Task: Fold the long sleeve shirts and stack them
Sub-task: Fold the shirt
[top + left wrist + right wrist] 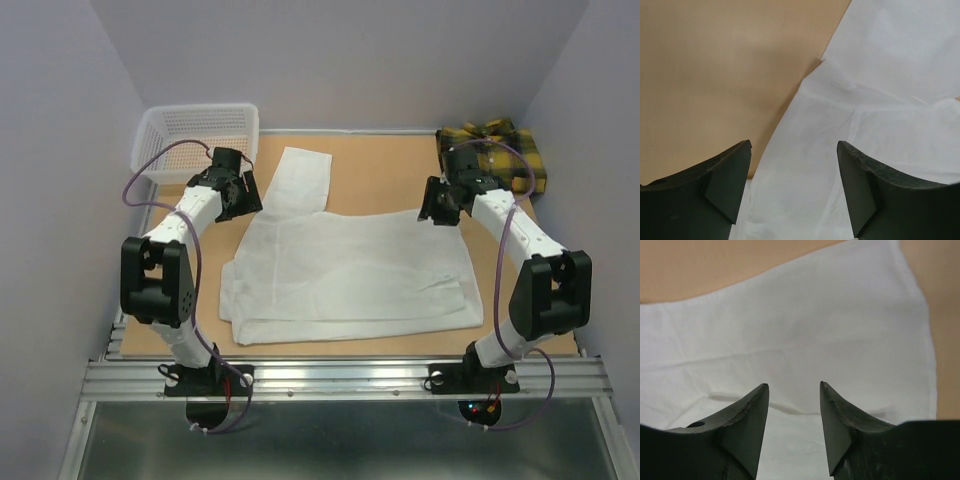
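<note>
Top external: left end effector [244, 200], right end effector [440, 213] spread, empty, over white shirt [350, 275] far edge, likely for folding.

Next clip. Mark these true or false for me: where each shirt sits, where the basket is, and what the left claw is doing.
1. The white shirt lies spread on the table. True.
2. The plaid shirt is stacked on the white shirt. False: it sits apart, at the far right corner.
3. The left claw is clamped on cloth. False: its jaws stand apart, empty.
4. The basket stands at the far left corner. True.
</note>
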Tool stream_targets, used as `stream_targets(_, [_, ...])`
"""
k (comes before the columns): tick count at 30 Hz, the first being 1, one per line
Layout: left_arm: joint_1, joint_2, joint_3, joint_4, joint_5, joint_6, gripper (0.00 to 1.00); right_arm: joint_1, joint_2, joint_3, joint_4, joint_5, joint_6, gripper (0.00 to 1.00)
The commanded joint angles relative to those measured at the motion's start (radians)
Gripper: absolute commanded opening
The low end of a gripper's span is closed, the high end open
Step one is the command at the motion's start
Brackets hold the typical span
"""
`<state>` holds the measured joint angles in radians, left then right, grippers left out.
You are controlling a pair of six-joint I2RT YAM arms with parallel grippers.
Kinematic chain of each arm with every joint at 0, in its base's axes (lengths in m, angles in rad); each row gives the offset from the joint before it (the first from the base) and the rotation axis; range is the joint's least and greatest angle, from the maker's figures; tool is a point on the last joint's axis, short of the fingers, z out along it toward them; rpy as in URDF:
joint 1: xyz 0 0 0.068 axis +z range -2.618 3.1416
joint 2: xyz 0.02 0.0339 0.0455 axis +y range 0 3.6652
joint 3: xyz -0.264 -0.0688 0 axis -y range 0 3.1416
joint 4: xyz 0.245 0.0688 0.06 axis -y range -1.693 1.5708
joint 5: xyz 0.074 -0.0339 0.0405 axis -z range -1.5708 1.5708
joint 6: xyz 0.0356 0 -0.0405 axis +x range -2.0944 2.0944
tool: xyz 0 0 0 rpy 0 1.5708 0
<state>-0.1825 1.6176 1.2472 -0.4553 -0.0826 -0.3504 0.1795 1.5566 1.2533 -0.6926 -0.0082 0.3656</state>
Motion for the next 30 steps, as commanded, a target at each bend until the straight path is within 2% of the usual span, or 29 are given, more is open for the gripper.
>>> stream_targets(1, [0.026,0.131,0.072,0.068,0.081,0.065,0.77,-0.07,0.058,0.089,0.065,-0.055,-0.088,0.48])
stream_targets(4, [0.026,0.194,0.084,0.141,0.164,0.071,0.76,-0.089,0.092,0.113,0.093,-0.075,-0.093,0.46])
stream_targets(10, [0.026,0.232,0.043,0.283,0.147,0.132,0.76,-0.092,0.074,0.092,0.139,-0.078,-0.085,0.46])
stream_targets(15, [0.026,0.245,0.014,0.3,0.107,0.178,0.76,-0.091,0.011,0.015,0.215,-0.167,-0.025,0.46])
stream_targets(18, [0.026,0.261,0.02,0.277,0.09,0.191,0.75,-0.092,-0.007,-0.032,0.246,-0.154,-0.024,0.46])
stream_targets(24, [0.025,0.257,-0.006,0.277,0.144,0.202,0.72,-0.092,-0.006,-0.049,0.254,-0.145,-0.048,0.46])
stream_targets(30, [0.025,0.289,-0.02,0.264,0.118,0.194,0.67,-0.091,-0.012,-0.066,0.266,-0.15,-0.048,0.46])
